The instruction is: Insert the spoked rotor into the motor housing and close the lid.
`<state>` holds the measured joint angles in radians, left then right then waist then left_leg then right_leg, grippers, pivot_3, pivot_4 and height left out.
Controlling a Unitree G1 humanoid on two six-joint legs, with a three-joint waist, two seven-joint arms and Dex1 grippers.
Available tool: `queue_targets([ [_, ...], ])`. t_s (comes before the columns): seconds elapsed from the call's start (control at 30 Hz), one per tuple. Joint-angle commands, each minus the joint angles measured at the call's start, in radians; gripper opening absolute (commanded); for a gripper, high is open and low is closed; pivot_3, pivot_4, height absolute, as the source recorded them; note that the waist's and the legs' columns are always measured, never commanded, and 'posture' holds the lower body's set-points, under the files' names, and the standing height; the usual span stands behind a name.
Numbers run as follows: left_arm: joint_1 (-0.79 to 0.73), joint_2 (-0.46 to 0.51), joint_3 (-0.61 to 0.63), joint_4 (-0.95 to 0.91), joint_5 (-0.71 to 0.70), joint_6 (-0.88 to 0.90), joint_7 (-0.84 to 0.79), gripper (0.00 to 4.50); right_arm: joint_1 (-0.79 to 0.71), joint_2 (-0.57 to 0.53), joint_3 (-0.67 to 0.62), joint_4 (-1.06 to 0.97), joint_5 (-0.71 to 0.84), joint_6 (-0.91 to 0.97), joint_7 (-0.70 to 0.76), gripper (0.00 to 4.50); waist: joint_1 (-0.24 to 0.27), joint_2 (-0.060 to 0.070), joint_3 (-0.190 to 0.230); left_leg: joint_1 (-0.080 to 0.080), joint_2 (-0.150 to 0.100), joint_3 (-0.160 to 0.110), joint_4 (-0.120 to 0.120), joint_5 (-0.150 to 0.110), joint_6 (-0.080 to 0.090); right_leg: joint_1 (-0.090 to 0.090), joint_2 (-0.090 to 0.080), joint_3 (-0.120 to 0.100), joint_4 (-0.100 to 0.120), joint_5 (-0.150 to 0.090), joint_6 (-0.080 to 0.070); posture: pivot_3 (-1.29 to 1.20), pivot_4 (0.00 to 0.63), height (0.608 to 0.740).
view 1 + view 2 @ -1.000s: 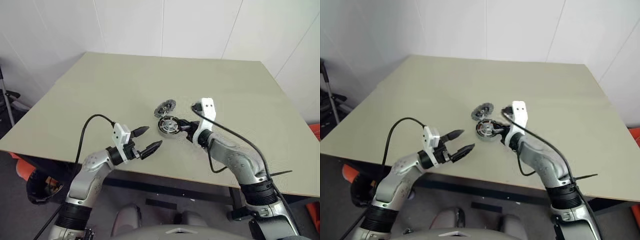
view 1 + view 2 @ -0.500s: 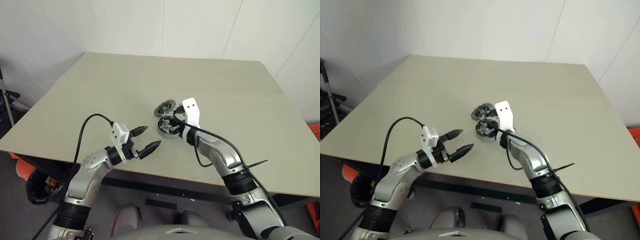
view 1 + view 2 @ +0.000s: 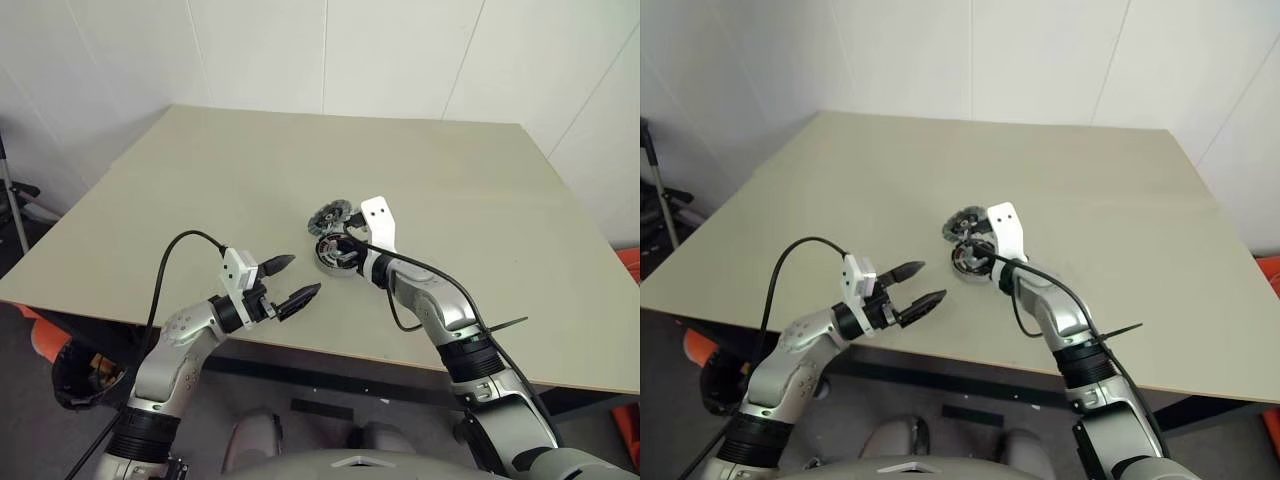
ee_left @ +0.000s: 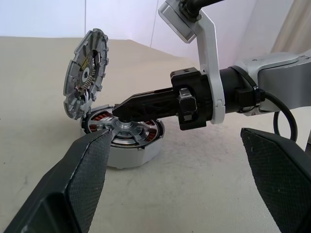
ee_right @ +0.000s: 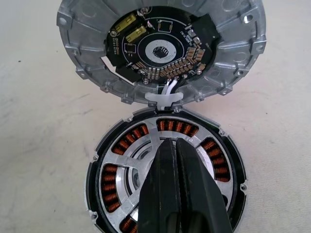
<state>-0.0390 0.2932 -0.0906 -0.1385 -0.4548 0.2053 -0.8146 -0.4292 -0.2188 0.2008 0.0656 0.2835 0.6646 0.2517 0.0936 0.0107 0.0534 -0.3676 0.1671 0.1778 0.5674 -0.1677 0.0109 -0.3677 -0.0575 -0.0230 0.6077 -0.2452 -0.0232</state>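
Silver spoked rotor (image 5: 163,145) seated in motor housing (image 4: 127,154) — right fingers (image 5: 176,160) closed, empty; left fingers (image 3: 290,281) wide open, empty.

so the stuff sits on a big beige table (image 3: 200,190), plain matte top, darker edge band along the near side. behind its far edge there's a white panelled wall (image 3: 400,50) with thin vertical seams. off the left edge i can see some dark gear on the floor and a bit of a metal stand (image 3: 12,200), can't tell what it is. something orange (image 3: 630,262) peeks past the right edge.
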Motion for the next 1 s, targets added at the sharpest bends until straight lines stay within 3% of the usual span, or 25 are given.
queue_targets([
  [0.03, -0.024, -0.001, 0.01, -0.034, -0.013, -0.004, 0.0, 4.5, 0.008, 0.007, -0.02, -0.009, -0.012, 0.038, 0.006, 0.04, 0.0, 0.0, 0.0, 0.0, 0.0, 0.0, 0.0, 0.0, 0.0, 0.0, 0.0, 0.0, 0.0, 0.0, 0.0, 0.0, 0.0, 0.74],
  [0.13, -0.031, -0.001, 0.012, -0.024, -0.013, -0.005, -0.002, 4.5, 0.001, -0.016, -0.018, -0.057, -0.01, 0.039, 0.055, 0.04, 0.0, 0.0, 0.0, 0.0, 0.0, 0.0, 0.001, 0.0, 0.0, 0.0, 0.0, 0.0, 0.0, 0.0, 0.0, 0.0, 0.0, 0.74],
  [0.33, -0.027, -0.003, 0.014, -0.015, -0.014, -0.011, -0.009, 4.5, -0.038, -0.173, 0.086, -0.185, -0.032, 0.048, 0.275, 0.04, 0.002, 0.0, 0.0, -0.001, 0.0, 0.0, 0.001, 0.0, 0.0, 0.0, 0.0, 0.0, 0.0, 0.0, 0.0, 0.0, 0.0, 0.74],
  [0.43, -0.024, -0.005, 0.014, -0.013, -0.014, -0.014, -0.011, 4.5, -0.076, -0.231, 0.128, -0.199, -0.048, 0.044, 0.364, 0.64, 0.0, 0.0, 0.0, -0.001, 0.001, 0.0, 0.001, 0.0, 0.001, -0.001, 0.0, 0.0, 0.0, 0.001, -0.002, 0.0, 0.0, 0.74],
  [0.73, -0.02, -0.009, 0.017, -0.014, -0.011, -0.017, -0.005, 4.5, -0.15, -0.272, 0.209, -0.137, -0.148, -0.016, 0.483, 3.65, 0.001, 0.0, 0.0, -0.001, 0.001, 0.0, 0.003, -0.001, 0.002, 0.0, 0.0, 0.0, 0.0, 0.003, -0.006, 0.0, 0.0, 0.74],
  [1.0, -0.021, -0.01, 0.014, -0.019, -0.01, -0.012, -0.003, 4.5, -0.215, -0.366, 0.307, -0.074, -0.257, -0.118, 0.661, 3.65, 0.001, 0.0, 0.0, -0.001, 0.001, 0.0, 0.004, -0.002, 0.003, 0.001, 0.0, 0.0, 0.001, 0.004, -0.006, 0.0, 0.0, 0.74],
])
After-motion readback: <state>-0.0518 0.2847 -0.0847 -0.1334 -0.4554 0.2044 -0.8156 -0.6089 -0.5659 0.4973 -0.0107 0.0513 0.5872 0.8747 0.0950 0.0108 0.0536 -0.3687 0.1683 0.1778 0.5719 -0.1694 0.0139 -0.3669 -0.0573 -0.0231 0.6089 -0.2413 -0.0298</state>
